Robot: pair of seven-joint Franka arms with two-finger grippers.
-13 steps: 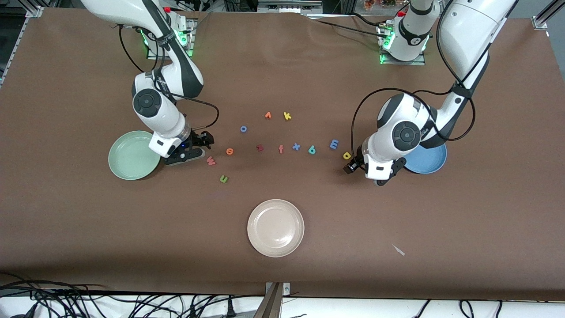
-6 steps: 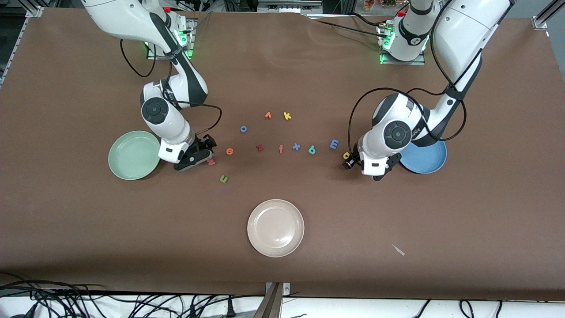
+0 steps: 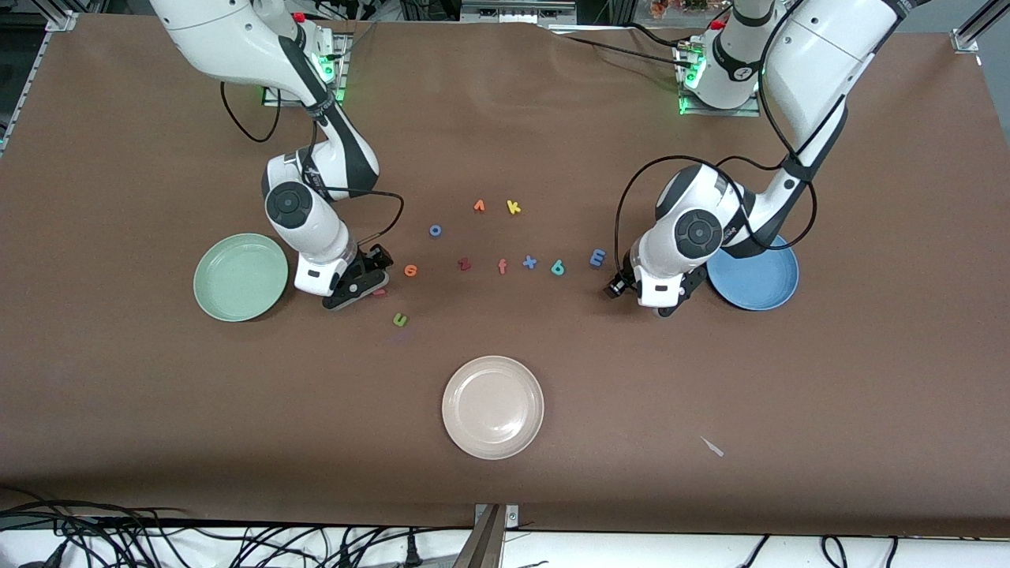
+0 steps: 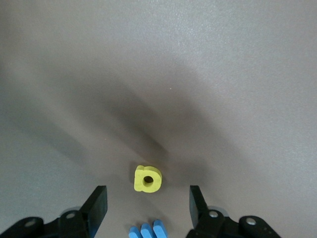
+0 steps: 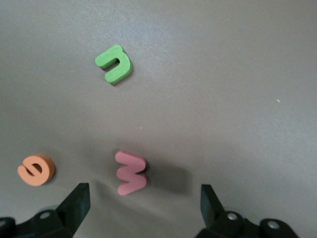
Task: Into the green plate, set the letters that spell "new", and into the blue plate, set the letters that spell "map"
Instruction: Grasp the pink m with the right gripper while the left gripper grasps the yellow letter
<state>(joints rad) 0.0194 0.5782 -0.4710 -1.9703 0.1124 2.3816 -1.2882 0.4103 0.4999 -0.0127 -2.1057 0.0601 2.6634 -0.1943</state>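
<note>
My right gripper (image 5: 143, 201) hangs open low over the pinkish "w" (image 5: 131, 172), which lies just ahead of its fingers. The orange "e" (image 3: 410, 270) and green "n" (image 3: 401, 319) lie close by, and the green plate (image 3: 241, 276) stands bare toward the right arm's end. My left gripper (image 4: 146, 206) is open above the yellow letter (image 4: 147, 179), with the blue "m" (image 4: 146, 230) beside it. In the front view the left hand hides the yellow letter. The teal letter (image 3: 558, 267) lies in the middle row. The blue plate (image 3: 757, 280) holds nothing.
A cream-white plate (image 3: 493, 407) sits nearer the front camera, mid-table. Other letters lie in the middle: blue "o" (image 3: 435, 230), dark red "z" (image 3: 465, 264), an orange "f" (image 3: 502, 267), blue "x" (image 3: 529, 262), an orange letter (image 3: 479, 206), yellow "k" (image 3: 514, 207). A small scrap (image 3: 712, 447) lies near the front edge.
Both arms have moved toward the table's middle. The right hand came down over the "w". The left hand came down and now covers the yellow letter.
</note>
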